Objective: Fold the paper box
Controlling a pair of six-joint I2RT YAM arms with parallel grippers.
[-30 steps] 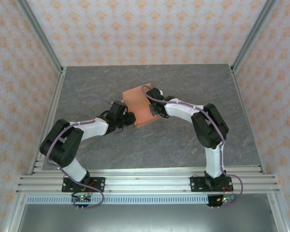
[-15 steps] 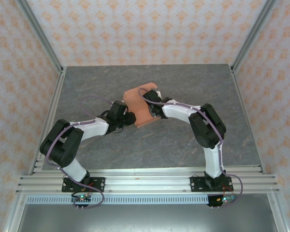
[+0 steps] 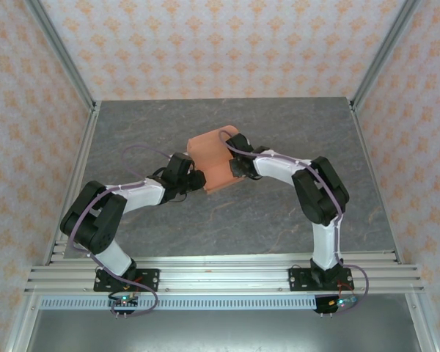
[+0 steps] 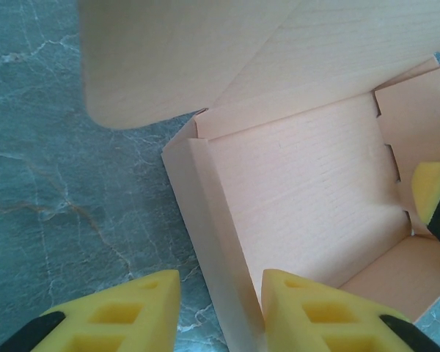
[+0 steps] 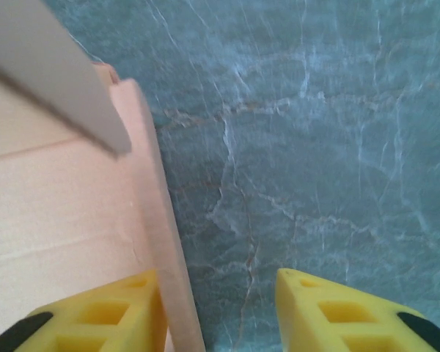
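Thin, flimsy box (image 3: 207,160): left claw (image 4: 220,282) straddles a wall (image 4: 205,249), grip uncertain; right claw (image 5: 216,282) hangs released. Likely best pinched at walls.

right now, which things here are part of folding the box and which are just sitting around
Part of the job: paper box, left gripper, right gripper.
Just background, all fixtures: grey table, patterned walls, metal frame.
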